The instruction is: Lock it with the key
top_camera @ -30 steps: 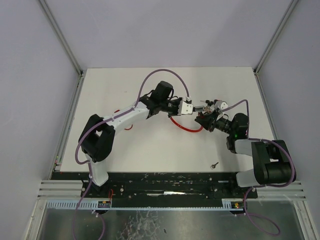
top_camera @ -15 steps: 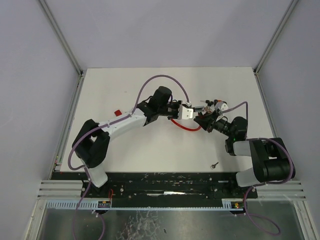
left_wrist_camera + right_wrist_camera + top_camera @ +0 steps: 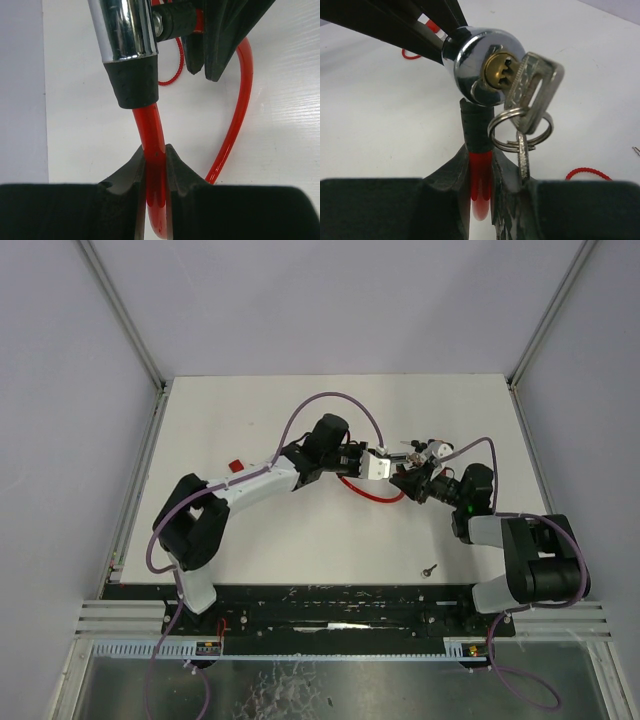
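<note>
A chrome lock barrel [image 3: 470,55] hangs above the table between both grippers, shown too in the top view as the lock [image 3: 405,455]. A silver key [image 3: 532,85] sits in its brass keyhole, with a ring [image 3: 520,131] and a second key hanging from it. My right gripper [image 3: 481,160] is shut on the red cable [image 3: 481,172] just below the lock's black sleeve. My left gripper [image 3: 155,155] is shut on the red cable [image 3: 150,125] under the other chrome end [image 3: 125,30]. The cable's loop [image 3: 365,492] sags to the table.
A loose small key [image 3: 429,569] lies near the front edge on the right. A small red piece [image 3: 236,465] rests just behind the left forearm. Thin red string [image 3: 585,172] lies on the white table [image 3: 300,530]. Walls stand close at both sides.
The left arm's forearm and elbow have shifted, uncovering the small red piece on the table. Both grippers keep their hold on the cable, and the lock has barely moved.
</note>
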### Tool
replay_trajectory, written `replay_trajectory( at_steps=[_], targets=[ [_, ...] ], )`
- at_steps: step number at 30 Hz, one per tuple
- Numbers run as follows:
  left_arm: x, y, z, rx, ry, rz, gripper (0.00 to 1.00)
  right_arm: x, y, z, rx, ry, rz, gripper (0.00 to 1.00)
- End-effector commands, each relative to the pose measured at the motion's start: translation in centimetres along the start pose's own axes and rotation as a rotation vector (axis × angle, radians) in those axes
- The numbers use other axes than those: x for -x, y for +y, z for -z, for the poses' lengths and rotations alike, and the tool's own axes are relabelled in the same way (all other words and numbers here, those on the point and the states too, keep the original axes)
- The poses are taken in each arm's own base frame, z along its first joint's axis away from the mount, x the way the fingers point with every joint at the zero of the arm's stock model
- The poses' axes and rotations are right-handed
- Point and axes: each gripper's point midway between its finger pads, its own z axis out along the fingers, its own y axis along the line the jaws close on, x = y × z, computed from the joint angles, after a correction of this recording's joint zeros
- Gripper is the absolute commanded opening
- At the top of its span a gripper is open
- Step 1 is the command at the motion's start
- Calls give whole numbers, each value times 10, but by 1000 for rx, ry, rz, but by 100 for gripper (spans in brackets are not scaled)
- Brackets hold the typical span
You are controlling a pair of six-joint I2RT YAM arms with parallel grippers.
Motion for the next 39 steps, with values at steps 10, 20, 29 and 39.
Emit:
replay_trajectory(
  at_steps=[10, 20, 29, 39],
  targets=[
    [0, -13, -11, -67, -53, 29, 0, 20, 1, 2, 89, 23, 129, 35],
    [-5, -5, -4, -67, -90, 88, 0, 21, -4, 12, 82, 11, 62, 47],
    [-15, -1, 2, -56, -89, 110, 0, 11, -5, 17, 107, 89, 77, 57],
    [-16, 1, 5, -61, -108, 124, 0, 11, -11, 18, 97, 106, 79, 42]
  ],
)
